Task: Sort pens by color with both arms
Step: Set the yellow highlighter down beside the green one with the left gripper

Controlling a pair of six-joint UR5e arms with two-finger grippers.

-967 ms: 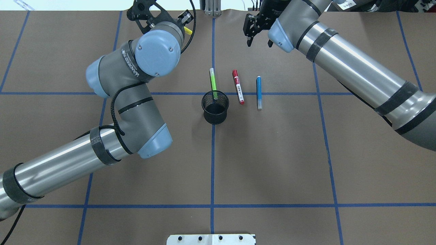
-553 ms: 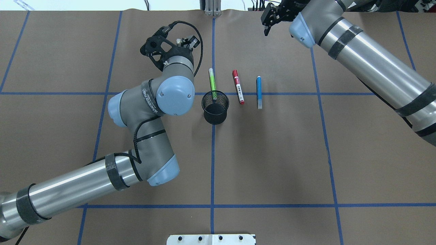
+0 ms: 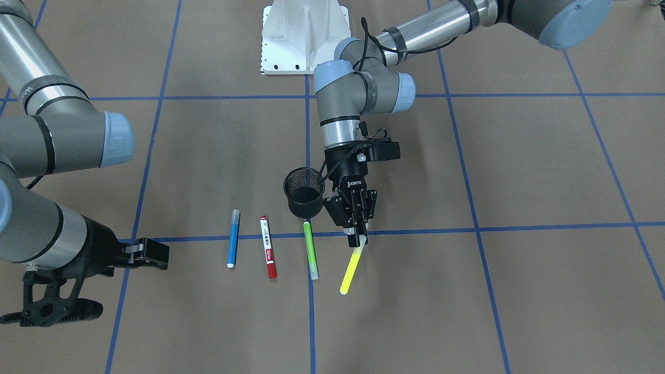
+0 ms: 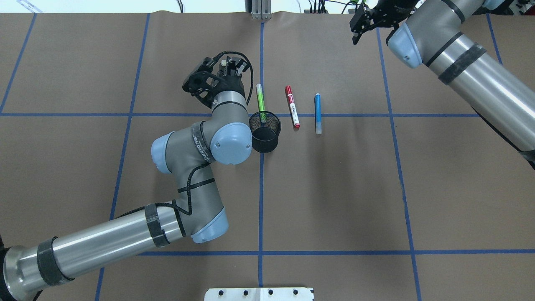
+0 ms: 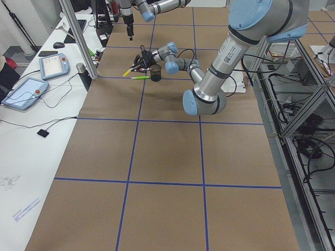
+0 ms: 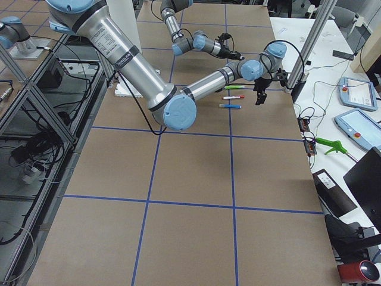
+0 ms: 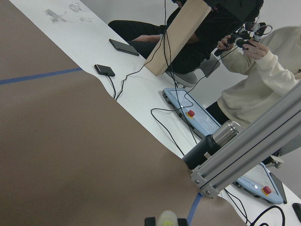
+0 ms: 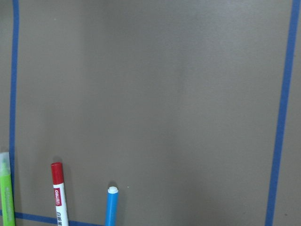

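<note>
At about 10 o'clock from the mesh cup [image 3: 301,209], seen from overhead, my left gripper [image 3: 359,235] now stands close to the row of pens. One second ago it was a little farther out. Its fingers still hold one end of the yellow pen [image 3: 351,270], which hangs tilted with the free end pointing to 12 o'clock. I cannot tell if this end already touches the paper. The yellow pen is just beside the green pen [image 3: 310,250], on its 9 o'clock side, and does not touch it. The green pen, the red-and-white pen [image 3: 268,254] and the blue pen [image 3: 233,245] lie as before, parallel, in a row going toward 3 o'clock. My right gripper [image 4: 362,27] has gone away to 1 o'clock, well apart from the pens. I see nothing in it, and I cannot tell how wide it is. I judge that the yellow pen is the last one to join the row, so the release is the step in hand.
</note>
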